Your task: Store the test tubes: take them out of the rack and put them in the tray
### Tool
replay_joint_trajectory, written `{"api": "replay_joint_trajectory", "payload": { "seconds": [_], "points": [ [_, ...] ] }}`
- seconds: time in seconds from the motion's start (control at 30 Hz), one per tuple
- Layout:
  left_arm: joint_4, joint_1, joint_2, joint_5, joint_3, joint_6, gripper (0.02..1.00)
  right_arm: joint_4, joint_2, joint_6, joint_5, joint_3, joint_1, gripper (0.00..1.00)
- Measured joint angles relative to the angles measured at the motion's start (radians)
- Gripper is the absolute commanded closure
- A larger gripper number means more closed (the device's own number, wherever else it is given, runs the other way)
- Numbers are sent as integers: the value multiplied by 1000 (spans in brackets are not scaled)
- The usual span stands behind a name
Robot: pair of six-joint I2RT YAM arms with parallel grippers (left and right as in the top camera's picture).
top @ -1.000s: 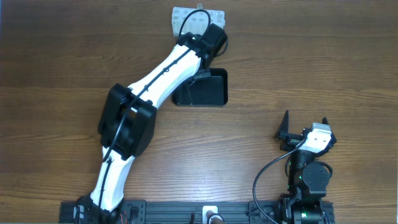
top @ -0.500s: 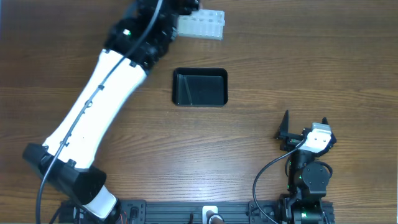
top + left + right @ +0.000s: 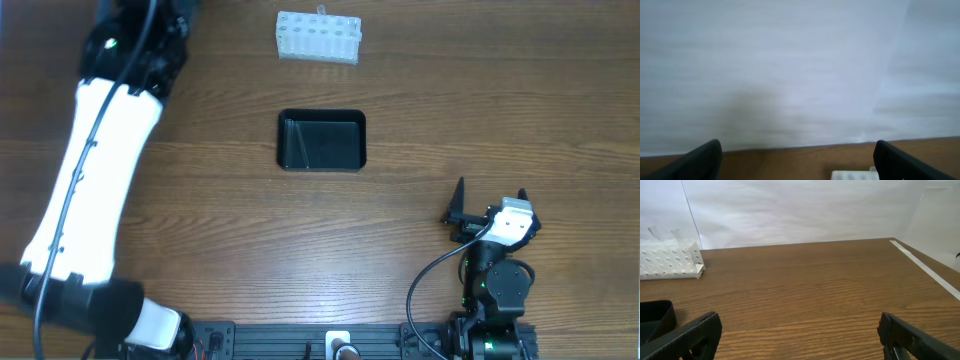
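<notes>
The white test tube rack (image 3: 317, 37) stands at the table's far edge, with a clear tube (image 3: 322, 10) poking out of its back row. The black tray (image 3: 322, 140) lies just in front of it. My left arm (image 3: 100, 150) stretches up the left side of the table, well left of the rack. In the left wrist view my left gripper (image 3: 800, 170) is open, faces the white wall, and has a corner of the rack (image 3: 852, 175) beside one finger. My right gripper (image 3: 488, 205) is open and low near its base; the right wrist view shows the rack (image 3: 670, 260) and tray (image 3: 655, 315) far off.
Bare brown wood surrounds the tray and rack. A white wall (image 3: 800, 210) rises behind the table's far edge. A pale tape strip (image 3: 925, 267) runs along the table's right side.
My left arm has swung away from the rack and tray, out to the far left and up. The right arm has kept still.
</notes>
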Motion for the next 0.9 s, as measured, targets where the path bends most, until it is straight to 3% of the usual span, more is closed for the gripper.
{"api": "replay_joint_trajectory", "payload": {
  "seconds": [0.07,0.4,0.6,0.9],
  "points": [
    [31,26,-47,18,-55,5,36,0,0,0,0,0,0,7],
    [413,220,-705,201,-866,11,27,0,0,0,0,0,0,9],
    [434,299,-1151,243,-1246,11,25,0,-1,0,0,0,0,9],
    [445,310,-1489,298,-1568,11,18,0,-1,0,0,0,0,9]
  ]
}}
